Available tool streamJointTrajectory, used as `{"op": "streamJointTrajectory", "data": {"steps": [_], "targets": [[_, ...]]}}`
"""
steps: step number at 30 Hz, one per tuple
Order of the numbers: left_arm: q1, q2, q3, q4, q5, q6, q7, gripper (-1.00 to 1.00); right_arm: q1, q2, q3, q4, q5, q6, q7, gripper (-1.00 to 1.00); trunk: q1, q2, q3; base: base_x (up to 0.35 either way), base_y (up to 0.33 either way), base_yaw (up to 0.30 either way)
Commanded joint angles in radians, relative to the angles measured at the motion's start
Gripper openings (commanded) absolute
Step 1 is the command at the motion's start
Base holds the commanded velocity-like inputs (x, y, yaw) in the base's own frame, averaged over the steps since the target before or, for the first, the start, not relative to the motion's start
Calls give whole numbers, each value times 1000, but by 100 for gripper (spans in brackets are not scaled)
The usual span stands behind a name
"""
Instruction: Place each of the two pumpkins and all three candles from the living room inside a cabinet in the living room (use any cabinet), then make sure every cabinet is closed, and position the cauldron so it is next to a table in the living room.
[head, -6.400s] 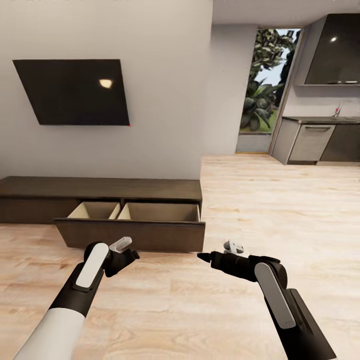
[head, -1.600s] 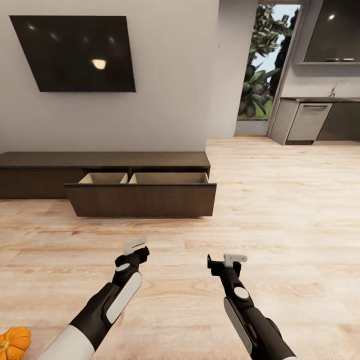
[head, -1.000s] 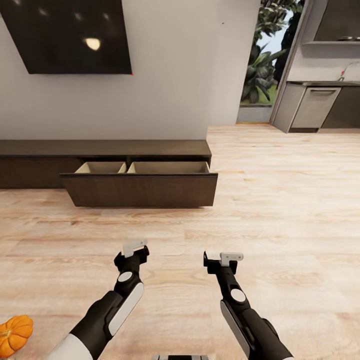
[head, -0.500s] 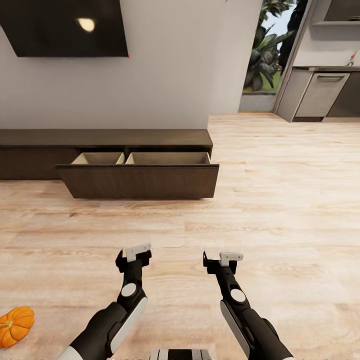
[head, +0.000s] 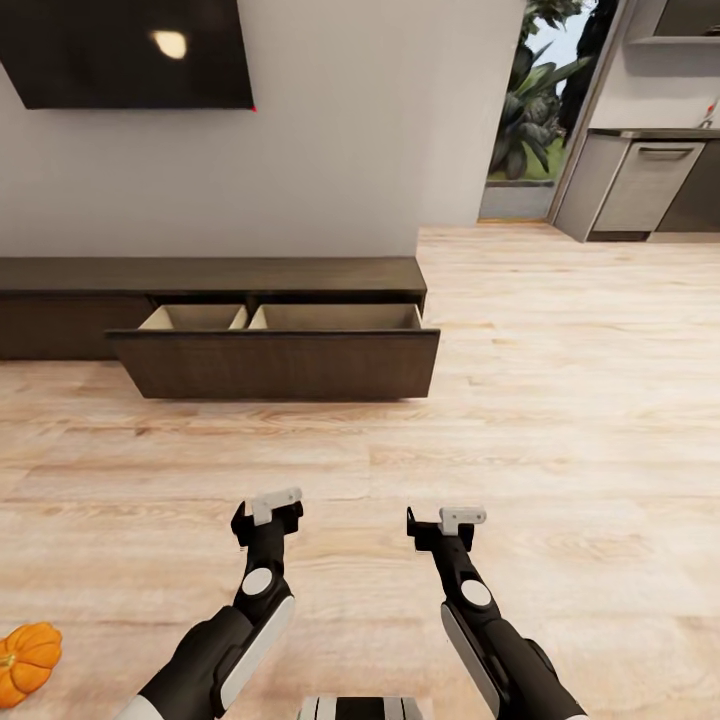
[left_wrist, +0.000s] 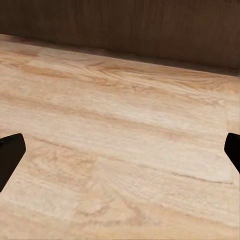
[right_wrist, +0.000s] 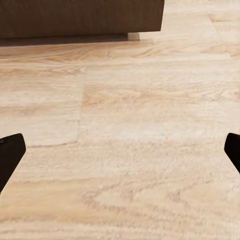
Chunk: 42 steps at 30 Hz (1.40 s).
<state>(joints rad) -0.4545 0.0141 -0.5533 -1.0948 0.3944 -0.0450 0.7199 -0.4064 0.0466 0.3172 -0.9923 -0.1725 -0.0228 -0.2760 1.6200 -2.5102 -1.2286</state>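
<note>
Head view surroundings: a dark screen (head: 125, 50) hangs on the grey wall (head: 380, 130) above the cabinet; past the wall's right end a doorway with green plants (head: 525, 110) and grey kitchen units (head: 640, 185) stand well apart from the arms.
Cabinet: the cabinet (head: 210, 275) runs low along the wall; its wide drawer (head: 275, 362) is pulled out over the floor, pale beige insides showing, nothing visible in them.
Pumpkin: one pumpkin (head: 25, 660) sits on the wood floor (head: 560, 420) at the lower left edge of the head view, well apart from the cabinet and off to the left of the left arm.
Left gripper: the left gripper (head: 268, 508) hangs over bare floor, fingers spread wide apart and holding nothing; in the left wrist view its dark fingertips (left_wrist: 10, 157) sit at opposite edges with floorboards between.
Right gripper: the right gripper (head: 443, 520) is likewise parted and empty, its fingertips (right_wrist: 10, 157) wide apart over the boards.
In the way: the drawer front stands between the arms and the cabinet body.
Open room: a broad band of bare floor lies between grippers and drawer, and more stretches right toward the kitchen.
</note>
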Motion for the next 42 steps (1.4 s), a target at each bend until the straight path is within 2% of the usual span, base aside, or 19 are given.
{"op": "streamJointTrajectory", "data": {"steps": [1,42], "targets": [[-1,1,-4,-1,10,-5,7,100,-1,-1,3,0,-10,-2,-6,100,0,0,-1,218,0,0],[-1,1,0,1,15,-3,1,100,0,-1,3,-1,-12,0,-6,100,0,0,-1,325,-6,0]]}}
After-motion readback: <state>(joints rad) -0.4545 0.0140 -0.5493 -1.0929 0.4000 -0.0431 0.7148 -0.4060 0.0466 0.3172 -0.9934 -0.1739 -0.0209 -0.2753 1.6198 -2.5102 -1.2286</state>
